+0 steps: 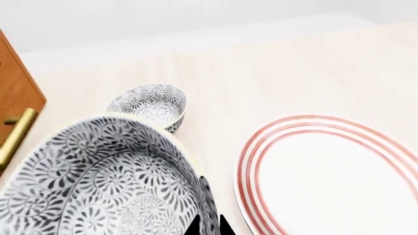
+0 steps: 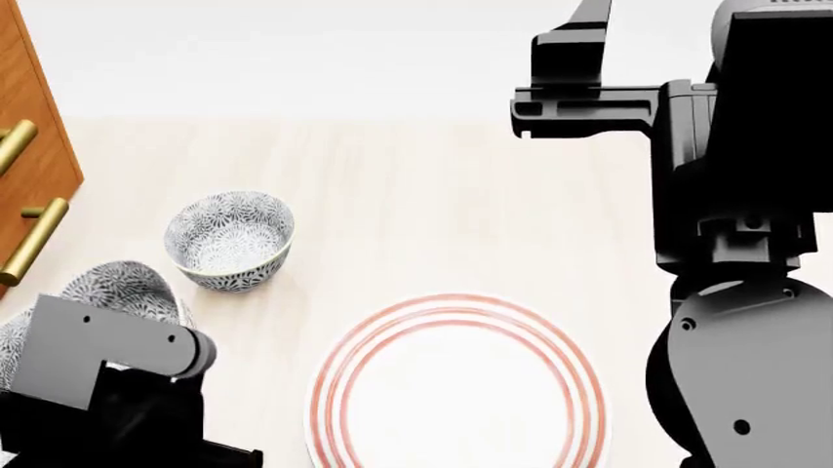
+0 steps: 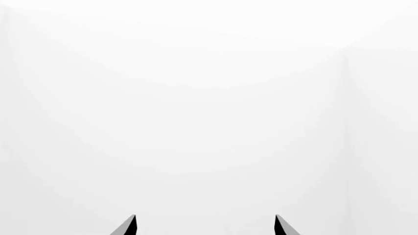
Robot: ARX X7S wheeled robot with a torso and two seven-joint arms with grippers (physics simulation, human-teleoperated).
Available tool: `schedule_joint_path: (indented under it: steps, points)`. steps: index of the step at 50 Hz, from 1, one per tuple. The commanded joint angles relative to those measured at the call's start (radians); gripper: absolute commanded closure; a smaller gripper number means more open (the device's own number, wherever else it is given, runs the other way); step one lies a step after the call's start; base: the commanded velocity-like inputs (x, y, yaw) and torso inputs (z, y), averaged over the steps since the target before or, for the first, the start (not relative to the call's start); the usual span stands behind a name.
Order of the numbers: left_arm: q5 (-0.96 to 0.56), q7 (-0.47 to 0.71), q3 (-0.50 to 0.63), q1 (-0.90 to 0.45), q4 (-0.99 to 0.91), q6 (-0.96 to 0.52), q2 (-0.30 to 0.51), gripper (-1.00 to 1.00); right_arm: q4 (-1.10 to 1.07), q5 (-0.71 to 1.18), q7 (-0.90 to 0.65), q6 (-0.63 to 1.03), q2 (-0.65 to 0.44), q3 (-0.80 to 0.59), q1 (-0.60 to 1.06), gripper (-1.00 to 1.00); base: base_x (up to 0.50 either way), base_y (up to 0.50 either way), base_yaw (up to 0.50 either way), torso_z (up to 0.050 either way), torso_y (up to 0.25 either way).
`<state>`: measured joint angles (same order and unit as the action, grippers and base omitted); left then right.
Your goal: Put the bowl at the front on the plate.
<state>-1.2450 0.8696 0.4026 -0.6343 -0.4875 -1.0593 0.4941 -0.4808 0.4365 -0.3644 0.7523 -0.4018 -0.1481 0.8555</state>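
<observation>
The bowl [image 1: 98,181], white with a dense grey-blue flower pattern, fills the near part of the left wrist view. My left gripper [image 1: 209,226] is shut on its rim wall, one fingertip inside and one outside. In the head view this bowl [image 2: 120,285] sits at the lower left, half hidden by my left arm [image 2: 104,370]. The plate [image 2: 456,390], wide and white with thin red rings, lies just to its right, bare; it also shows in the left wrist view as the ringed plate [image 1: 333,176]. My right gripper [image 3: 205,224] is open, raised high, facing a blank white wall.
A second patterned bowl [image 2: 232,239] stands farther back on the pale wooden table [image 2: 430,214]; it shows as the small bowl [image 1: 151,104] from the left wrist. A wooden cabinet with brass handles [image 2: 33,239] borders the left. A patterned sliver [image 2: 11,341] shows at the left edge.
</observation>
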Motion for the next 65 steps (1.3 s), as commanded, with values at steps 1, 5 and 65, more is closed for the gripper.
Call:
schedule_joint_path:
  steps: [1, 5, 65]
  points:
    - [0.062, -0.034, 0.021, -0.030, -0.015, 0.018, 0.011, 1.00, 0.003, 0.002, -0.002, -0.006, 0.000, 0.000, -0.001, -1.00, 0.00, 0.00, 0.00, 0.000, 0.000]
    - [0.069, -0.036, 0.029, -0.045, -0.026, 0.015, 0.013, 1.00, 0.001, 0.003, -0.002, -0.006, -0.001, 0.000, -0.001, -1.00, 0.00, 0.00, 0.00, 0.000, 0.000]
    - [0.243, -0.287, 0.199, -0.293, 0.066, 0.030, 0.021, 1.00, 0.013, 0.006, 0.012, -0.036, -0.009, -0.035, 0.004, -1.00, 0.00, 0.00, 0.00, 0.000, 0.001]
